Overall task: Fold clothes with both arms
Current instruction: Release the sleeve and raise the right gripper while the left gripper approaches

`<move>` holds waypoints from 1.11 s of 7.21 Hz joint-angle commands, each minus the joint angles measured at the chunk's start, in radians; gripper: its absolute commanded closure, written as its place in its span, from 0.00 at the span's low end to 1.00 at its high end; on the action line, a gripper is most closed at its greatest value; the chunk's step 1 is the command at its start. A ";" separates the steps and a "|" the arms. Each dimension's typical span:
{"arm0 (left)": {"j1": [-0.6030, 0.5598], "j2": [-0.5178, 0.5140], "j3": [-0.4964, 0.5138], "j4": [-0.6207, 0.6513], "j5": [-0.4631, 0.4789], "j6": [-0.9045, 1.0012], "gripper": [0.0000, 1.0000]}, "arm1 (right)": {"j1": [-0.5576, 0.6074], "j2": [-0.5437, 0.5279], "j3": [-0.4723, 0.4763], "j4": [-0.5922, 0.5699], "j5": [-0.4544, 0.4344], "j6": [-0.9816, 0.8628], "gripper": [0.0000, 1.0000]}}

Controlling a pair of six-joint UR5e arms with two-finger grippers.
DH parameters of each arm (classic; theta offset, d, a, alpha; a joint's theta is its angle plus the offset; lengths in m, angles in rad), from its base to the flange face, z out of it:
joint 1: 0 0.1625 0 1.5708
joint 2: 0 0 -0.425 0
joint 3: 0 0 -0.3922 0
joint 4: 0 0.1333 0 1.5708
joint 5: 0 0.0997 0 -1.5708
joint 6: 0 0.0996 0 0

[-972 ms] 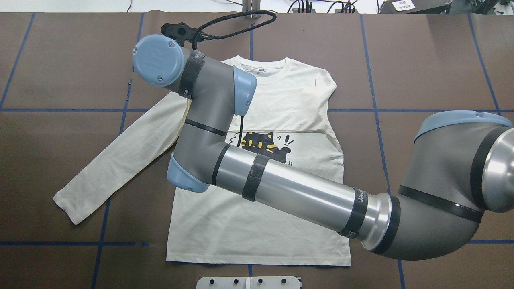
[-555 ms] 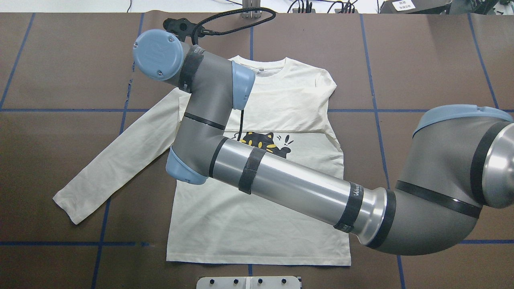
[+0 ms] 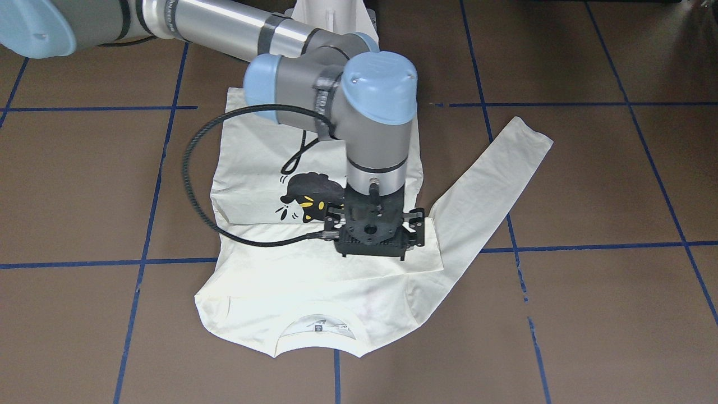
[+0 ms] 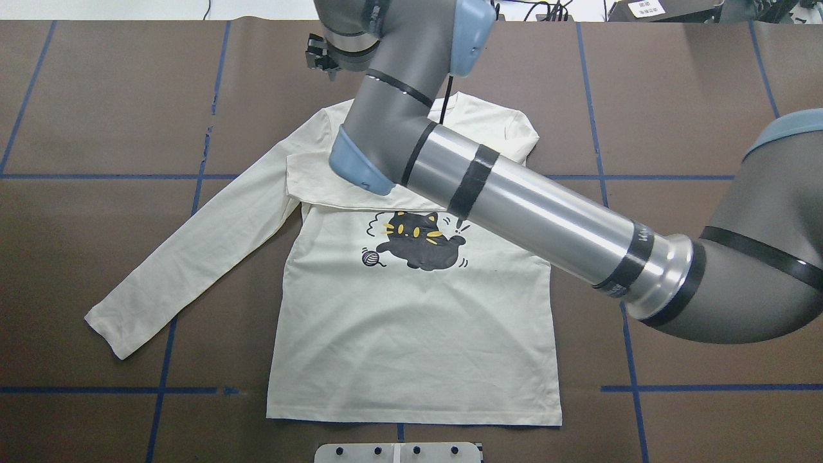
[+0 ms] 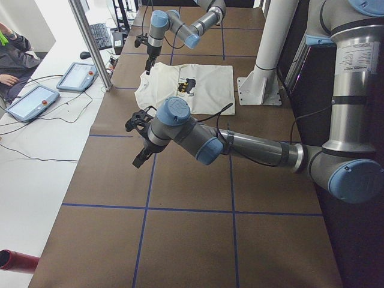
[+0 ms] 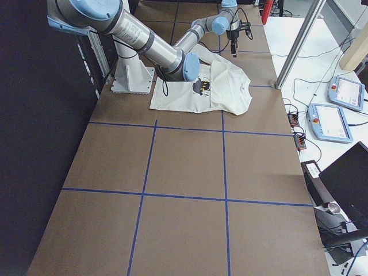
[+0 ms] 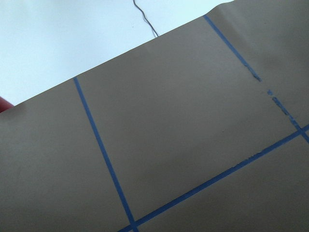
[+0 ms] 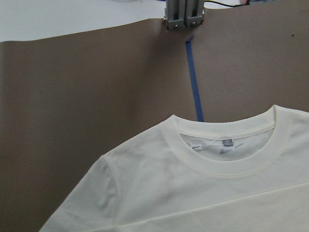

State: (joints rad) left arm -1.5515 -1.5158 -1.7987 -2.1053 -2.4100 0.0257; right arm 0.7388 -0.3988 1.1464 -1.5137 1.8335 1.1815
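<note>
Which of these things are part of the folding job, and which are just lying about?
In the job: shirt, right arm, left arm.
Lying about: two tablets, black monitor, white stand.

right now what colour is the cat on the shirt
The cat is black with yellow markings; clearest in the overhead exterior view.

Nothing can be read: the neck label (image 8: 226, 143) in the T-shirt (image 8: 193, 193) and the white lettering on a black band (image 4: 635, 243) of the right arm (image 4: 546, 212) are too small.
</note>
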 commanded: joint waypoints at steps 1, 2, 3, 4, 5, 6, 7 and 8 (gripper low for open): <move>0.138 0.057 -0.008 -0.085 -0.077 -0.073 0.00 | 0.126 -0.268 0.268 -0.068 0.128 -0.231 0.00; 0.218 0.095 -0.060 -0.088 -0.042 -0.166 0.00 | 0.192 -0.431 0.408 -0.068 0.195 -0.361 0.00; 0.305 0.139 -0.144 -0.088 0.048 -0.279 0.00 | 0.253 -0.571 0.514 -0.068 0.251 -0.482 0.00; 0.411 0.175 -0.209 -0.091 0.127 -0.388 0.00 | 0.301 -0.709 0.603 -0.065 0.286 -0.600 0.00; 0.512 0.186 -0.218 -0.107 0.194 -0.461 0.00 | 0.357 -0.844 0.660 -0.053 0.346 -0.743 0.00; 0.616 0.196 -0.218 -0.160 0.275 -0.566 0.00 | 0.411 -0.979 0.724 -0.051 0.377 -0.860 0.00; 0.739 0.225 -0.218 -0.221 0.354 -0.664 0.00 | 0.463 -1.085 0.784 -0.051 0.412 -0.937 0.00; 0.845 0.247 -0.218 -0.238 0.423 -0.732 0.00 | 0.497 -1.162 0.849 -0.051 0.427 -0.954 0.00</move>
State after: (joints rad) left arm -0.8380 -1.2955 -2.0159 -2.3060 -2.0738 -0.6112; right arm 1.1857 -1.4482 1.9176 -1.5653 2.2321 0.2842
